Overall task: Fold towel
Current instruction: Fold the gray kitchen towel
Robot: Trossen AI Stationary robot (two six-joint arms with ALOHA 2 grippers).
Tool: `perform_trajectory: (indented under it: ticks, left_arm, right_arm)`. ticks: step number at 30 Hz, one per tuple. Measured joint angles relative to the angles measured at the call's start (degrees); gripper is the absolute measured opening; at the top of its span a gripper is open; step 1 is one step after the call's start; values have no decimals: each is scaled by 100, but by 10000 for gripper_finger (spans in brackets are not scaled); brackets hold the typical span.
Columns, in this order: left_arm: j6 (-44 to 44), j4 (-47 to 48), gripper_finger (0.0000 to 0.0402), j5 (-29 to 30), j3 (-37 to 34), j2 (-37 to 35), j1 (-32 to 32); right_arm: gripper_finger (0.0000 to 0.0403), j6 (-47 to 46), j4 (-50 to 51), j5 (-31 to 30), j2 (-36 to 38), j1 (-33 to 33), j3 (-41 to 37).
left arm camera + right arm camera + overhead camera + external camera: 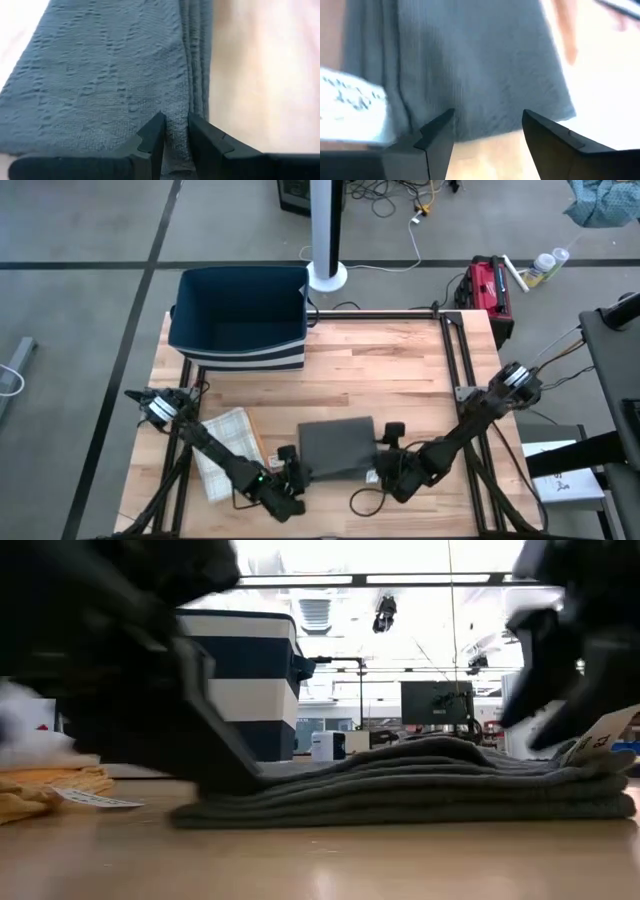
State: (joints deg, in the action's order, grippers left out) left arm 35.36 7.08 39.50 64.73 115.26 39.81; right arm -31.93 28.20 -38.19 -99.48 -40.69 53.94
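I am reaching both arms low and inward, my left gripper [175, 131] pinching with fingers nearly together, my right gripper [487, 127] standing with fingers spread partly apart.

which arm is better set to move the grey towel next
Probably the left. The left gripper is pinched on the grey towel at its edge, so it can pull or lift straight away. The right gripper stands open at the opposite edge, holding nothing, and would have to close first.

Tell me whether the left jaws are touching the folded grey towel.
Touching: the left wrist view shows the left gripper pinching the folded grey towel's edge.
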Motion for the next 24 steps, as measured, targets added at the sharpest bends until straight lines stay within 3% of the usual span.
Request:
perform_trajectory:
  ticks: [7, 12, 19, 24]
  left_arm:
    - [-202, -70, 77, 227, 2, -90, -363]
    - [-273, -194, 77, 163, 22, -94, -325]
    - [-282, -348, 77, 89, 24, -96, -120]
    - [-801, -1148, 77, 15, 26, 92, -100]
  right_arm:
    - [220, -98, -687, 50, 483, -169, -34]
    - [209, -258, -1384, -312, -16, -78, -38]
    - [195, -160, -2016, -207, -552, 138, 144]
    - [199, 7, -2008, -206, -673, 201, 316]
